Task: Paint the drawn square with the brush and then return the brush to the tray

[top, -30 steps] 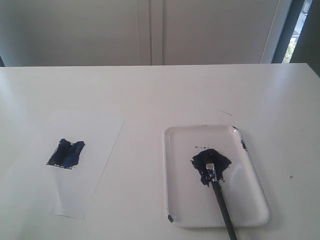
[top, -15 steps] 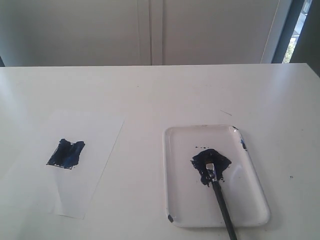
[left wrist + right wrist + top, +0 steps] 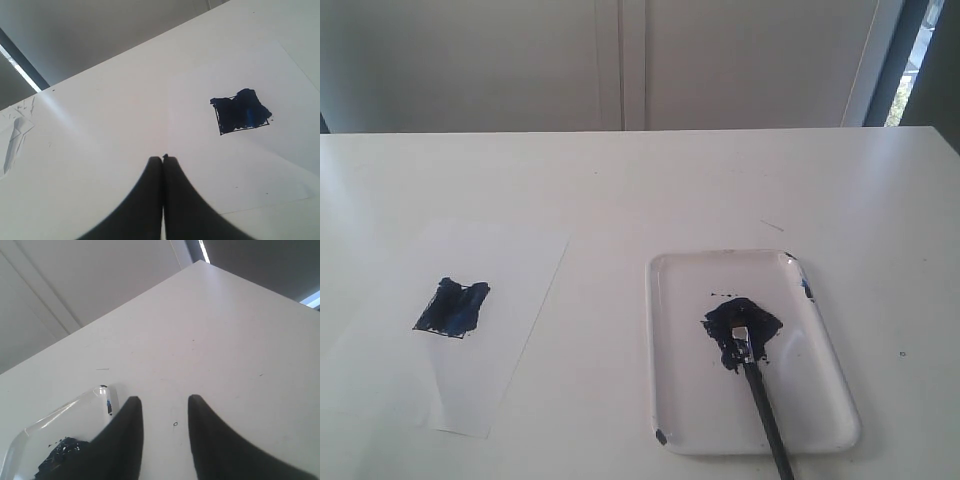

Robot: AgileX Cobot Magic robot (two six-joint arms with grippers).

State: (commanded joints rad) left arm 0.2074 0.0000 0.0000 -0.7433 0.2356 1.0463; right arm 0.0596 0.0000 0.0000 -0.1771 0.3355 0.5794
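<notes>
The drawn square (image 3: 452,307) on the white paper sheet (image 3: 460,380) is smeared dark blue inside; the left wrist view shows the square (image 3: 241,112) too. The brush (image 3: 762,400) lies in the glossy white tray (image 3: 685,400), bristles on the dark blue paint blot (image 3: 740,325), black handle sticking out over the tray's near rim. No gripper shows in the exterior view. My left gripper (image 3: 163,159) is shut and empty above bare table beside the paper. My right gripper (image 3: 163,401) is open and empty over the table next to the tray (image 3: 75,407).
A white table (image 3: 650,190) carries everything. A crumpled bit of clear plastic (image 3: 12,137) lies on the table in the left wrist view. Grey wall panels stand behind the table's far edge, with a window strip (image 3: 910,60) at the right.
</notes>
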